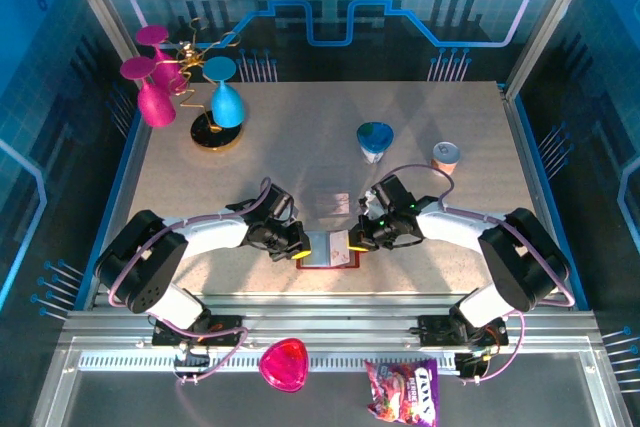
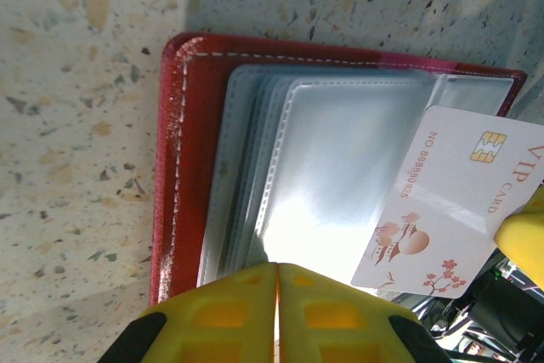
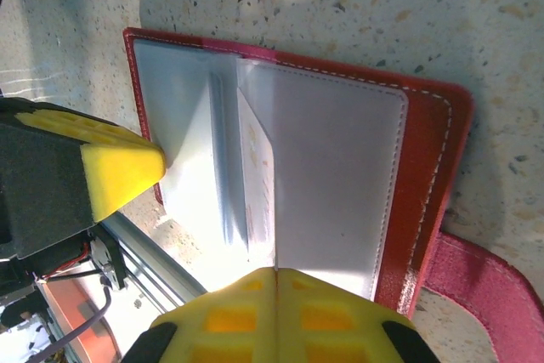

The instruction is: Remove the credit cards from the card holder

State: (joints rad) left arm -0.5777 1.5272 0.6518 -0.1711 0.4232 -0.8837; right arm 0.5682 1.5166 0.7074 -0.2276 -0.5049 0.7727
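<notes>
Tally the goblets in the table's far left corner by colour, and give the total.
Pink goblets: 2
Blue goblet: 1
Total: 3

Card holder [image 2: 174,167] cover, ahead of the left gripper [image 2: 276,299]: dark red leather-look material, fine grain, low sheen, pale stitched thread along the edge; pockets [image 2: 340,159]: greyish clear plastic film, smooth, glossy, strong glare close to the fingertips; card [image 2: 450,201], right of the fingertips: pale pinkish-white plastic, smooth, satin, with metallic gold chip and copper-toned print; tab [image 3: 489,291], right of the right gripper [image 3: 276,299]: pinker red, rougher, matt; pads [image 2: 229,316] of both grippers: yellow, matt, rubbery, moulded recesses; table [image 2: 76,125]: speckled stone-look surface, matt
</notes>
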